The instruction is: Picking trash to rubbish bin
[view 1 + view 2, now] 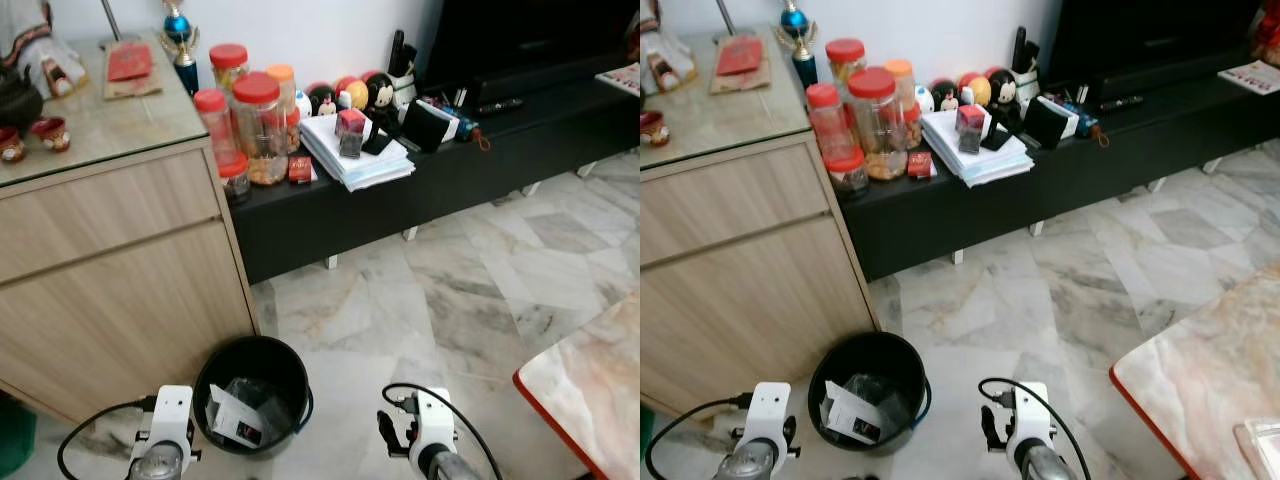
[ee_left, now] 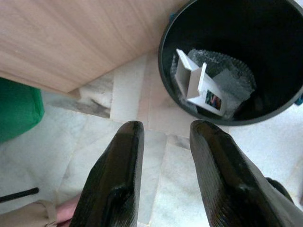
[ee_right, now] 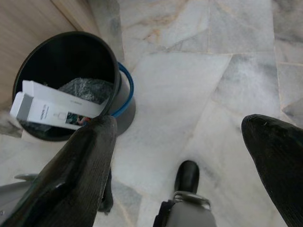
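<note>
Lying binned (image 1: pixel 252 375): white box (image 1: pixel 235 419) (perhaps cardboard).

Legible text: "HONOR" on the white box.

A black rubbish bin (image 1: pixel 252 392) with a blue handle (image 3: pixel 127 90) is holding a white carton (image 3: pixel 57 108) and grey crumpled plastic (image 2: pixel 222 78), just beyond the black fingertips (image 2: pixel 129 137) of the left gripper. Grey-veined white marble floor (image 1: pixel 450 290) is spreading under the right gripper's black fingers (image 3: pixel 90 142). A light wood-grain cabinet (image 1: pixel 110 270) is standing beside a black low bench (image 1: pixel 420 170), where red-lidded and orange-lidded jars (image 1: pixel 258 125) are showing amber contents. A red-edged marbled tabletop (image 1: pixel 590 390) is glowing pinkish.
</note>
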`<state>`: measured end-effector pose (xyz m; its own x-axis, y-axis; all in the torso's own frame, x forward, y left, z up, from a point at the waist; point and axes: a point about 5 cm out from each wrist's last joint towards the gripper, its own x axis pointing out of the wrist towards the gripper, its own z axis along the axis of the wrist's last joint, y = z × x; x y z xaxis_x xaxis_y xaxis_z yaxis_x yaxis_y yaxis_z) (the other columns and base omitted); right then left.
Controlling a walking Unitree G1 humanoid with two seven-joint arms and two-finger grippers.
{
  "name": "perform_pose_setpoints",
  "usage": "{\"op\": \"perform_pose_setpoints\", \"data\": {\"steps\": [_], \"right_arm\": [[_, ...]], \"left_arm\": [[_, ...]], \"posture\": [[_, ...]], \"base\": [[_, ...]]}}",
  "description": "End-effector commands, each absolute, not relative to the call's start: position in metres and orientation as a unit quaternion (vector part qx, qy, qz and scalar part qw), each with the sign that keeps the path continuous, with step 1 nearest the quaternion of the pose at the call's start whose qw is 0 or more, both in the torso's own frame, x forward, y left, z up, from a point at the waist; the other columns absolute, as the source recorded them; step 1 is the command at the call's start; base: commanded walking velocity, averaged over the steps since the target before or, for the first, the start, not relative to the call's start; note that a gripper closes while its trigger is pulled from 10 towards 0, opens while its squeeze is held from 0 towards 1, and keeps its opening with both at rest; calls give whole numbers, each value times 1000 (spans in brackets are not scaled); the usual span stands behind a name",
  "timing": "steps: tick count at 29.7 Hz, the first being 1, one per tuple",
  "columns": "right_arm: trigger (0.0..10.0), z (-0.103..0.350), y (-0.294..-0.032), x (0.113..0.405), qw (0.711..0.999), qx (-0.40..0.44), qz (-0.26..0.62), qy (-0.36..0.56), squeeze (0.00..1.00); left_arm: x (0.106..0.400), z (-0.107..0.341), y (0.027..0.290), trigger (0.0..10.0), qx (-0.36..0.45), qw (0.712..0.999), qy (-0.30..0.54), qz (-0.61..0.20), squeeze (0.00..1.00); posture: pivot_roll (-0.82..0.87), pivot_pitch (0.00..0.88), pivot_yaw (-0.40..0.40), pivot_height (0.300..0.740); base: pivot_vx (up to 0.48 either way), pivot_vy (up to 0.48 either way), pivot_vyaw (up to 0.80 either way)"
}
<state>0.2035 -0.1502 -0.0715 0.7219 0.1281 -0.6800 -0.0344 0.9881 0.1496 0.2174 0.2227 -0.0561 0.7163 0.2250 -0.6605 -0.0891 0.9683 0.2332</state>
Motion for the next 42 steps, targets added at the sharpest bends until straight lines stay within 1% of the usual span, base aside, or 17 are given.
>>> {"op": "perform_pose_setpoints", "data": {"steps": [1, 42], "right_arm": [[10000, -74, -151, 199, 922, 61, 42, 381, 0], [10000, -76, -159, 196, 921, 55, 23, 384, 0]], "left_arm": [[216, -57, 224, 10000, 92, 920, 370, 88, 0], [215, -58, 220, 10000, 89, 920, 371, 87, 0]], "posture": [[-21, 54, 9, 740], [-25, 57, -4, 740]], "base": [[-289, 0, 0], [-329, 0, 0]]}}
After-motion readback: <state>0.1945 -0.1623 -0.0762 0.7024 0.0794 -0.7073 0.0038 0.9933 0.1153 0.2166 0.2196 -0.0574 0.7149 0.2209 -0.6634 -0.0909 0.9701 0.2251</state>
